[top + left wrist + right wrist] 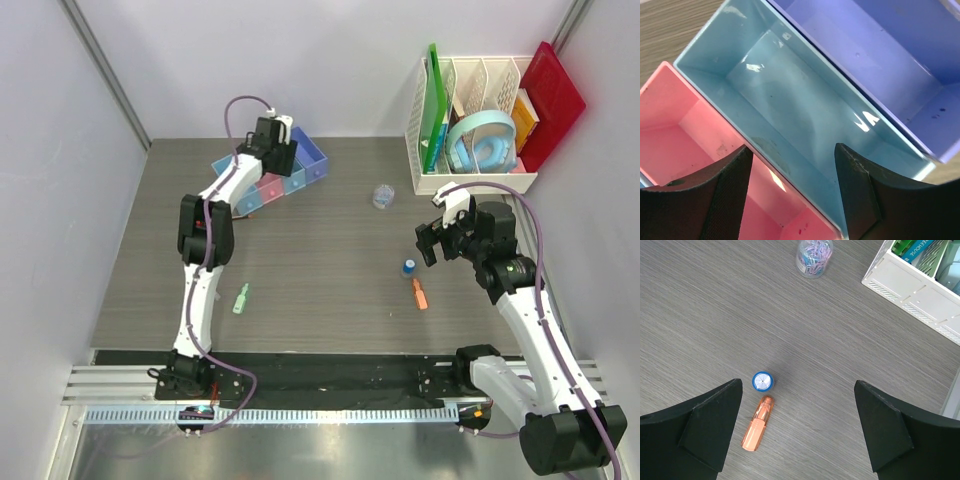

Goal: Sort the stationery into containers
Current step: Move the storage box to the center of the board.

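The containers are a joined row of bins at the back left. My left gripper hovers over them. In the left wrist view its jaws are open and hold nothing, straddling the wall between the pink bin and the light-blue bin; the purple bin lies beyond. My right gripper stands open above the orange marker and the tiny blue-capped piece. A light green marker lies near the left arm. A clear round piece stands mid-table.
The white slotted rack stands at the back right with a green board, a red board and a light-blue ring. Grey walls close in the table on both sides.
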`<action>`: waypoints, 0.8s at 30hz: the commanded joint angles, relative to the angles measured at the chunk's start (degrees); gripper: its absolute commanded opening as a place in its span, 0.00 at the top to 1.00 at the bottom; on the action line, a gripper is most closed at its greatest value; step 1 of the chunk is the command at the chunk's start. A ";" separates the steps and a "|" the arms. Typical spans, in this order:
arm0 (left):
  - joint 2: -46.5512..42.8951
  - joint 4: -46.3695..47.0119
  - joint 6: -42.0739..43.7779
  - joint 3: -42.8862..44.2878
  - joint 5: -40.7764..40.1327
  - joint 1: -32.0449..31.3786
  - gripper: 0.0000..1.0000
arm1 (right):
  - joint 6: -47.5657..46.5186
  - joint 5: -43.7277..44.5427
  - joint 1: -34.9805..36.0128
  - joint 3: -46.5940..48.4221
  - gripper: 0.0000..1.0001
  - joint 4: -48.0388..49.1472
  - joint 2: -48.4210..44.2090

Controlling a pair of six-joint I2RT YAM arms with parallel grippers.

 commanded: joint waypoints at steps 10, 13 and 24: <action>3.45 -0.19 11.96 4.86 3.98 -8.31 0.30 | 0.32 0.72 -0.11 0.04 0.00 2.48 -0.49; 2.66 -0.28 12.40 3.19 3.72 -9.89 0.30 | 0.05 0.81 -0.02 0.04 0.00 2.40 -0.58; -0.07 0.07 10.91 -1.29 2.75 -13.06 0.29 | -0.12 0.28 -0.02 -0.23 0.00 2.39 -1.02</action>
